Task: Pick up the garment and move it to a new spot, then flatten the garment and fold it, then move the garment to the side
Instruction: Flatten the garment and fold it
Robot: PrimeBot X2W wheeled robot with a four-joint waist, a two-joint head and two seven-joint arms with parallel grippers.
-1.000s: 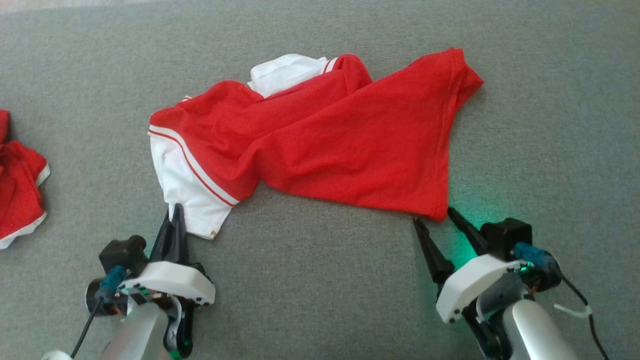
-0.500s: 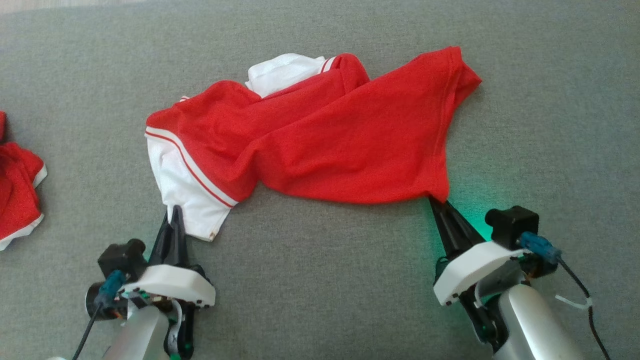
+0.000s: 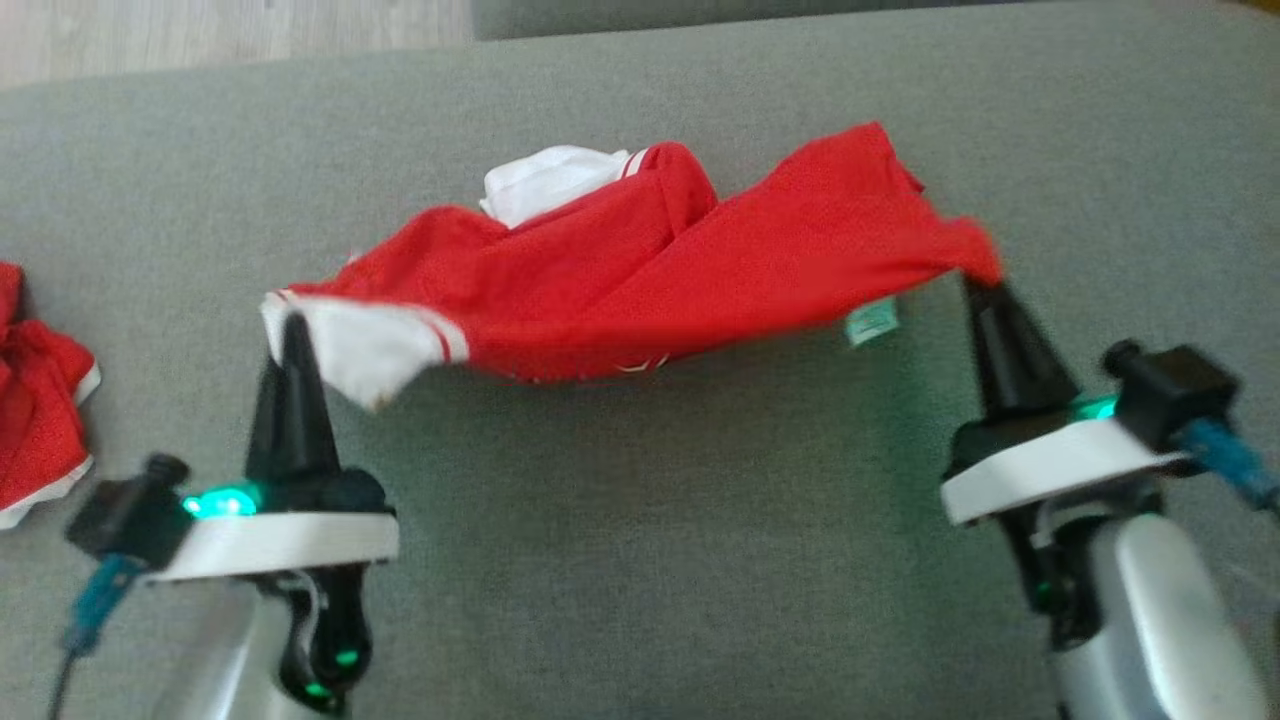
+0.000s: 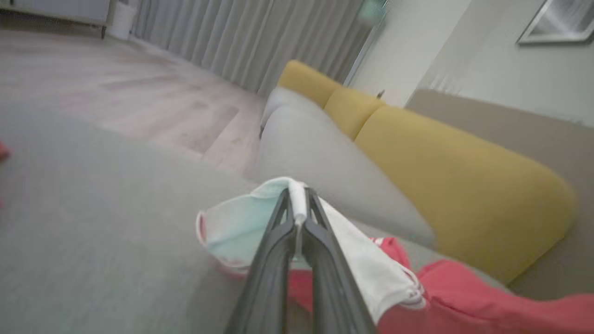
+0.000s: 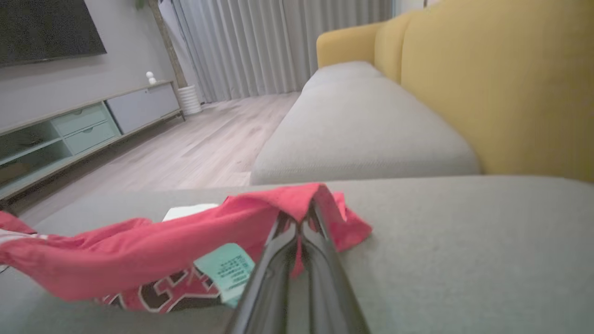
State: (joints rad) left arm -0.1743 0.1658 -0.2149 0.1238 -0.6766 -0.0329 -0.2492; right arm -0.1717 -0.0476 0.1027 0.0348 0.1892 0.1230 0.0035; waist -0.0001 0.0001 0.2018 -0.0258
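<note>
A red garment (image 3: 640,275) with white sleeves hangs stretched above the grey couch seat (image 3: 640,520), held at both near corners. My left gripper (image 3: 287,322) is shut on the white sleeve edge (image 4: 297,197) at the left. My right gripper (image 3: 978,285) is shut on the red hem corner (image 5: 301,202) at the right. A pale green label (image 5: 225,269) dangles under the lifted hem, also seen as the label (image 3: 868,322) in the head view. The far part of the garment (image 5: 116,250) still rests on the cushion.
Another red and white garment (image 3: 40,400) lies at the left edge of the seat. A yellow backrest (image 5: 487,79) and a second grey cushion (image 5: 362,134) lie beyond. Wood floor (image 3: 230,35) shows past the far edge.
Both grippers have risen with the garment's near edge, lifting it off the cushion and turning up its underside and label. The right gripper closed on the hem corner. The head view has shifted.
</note>
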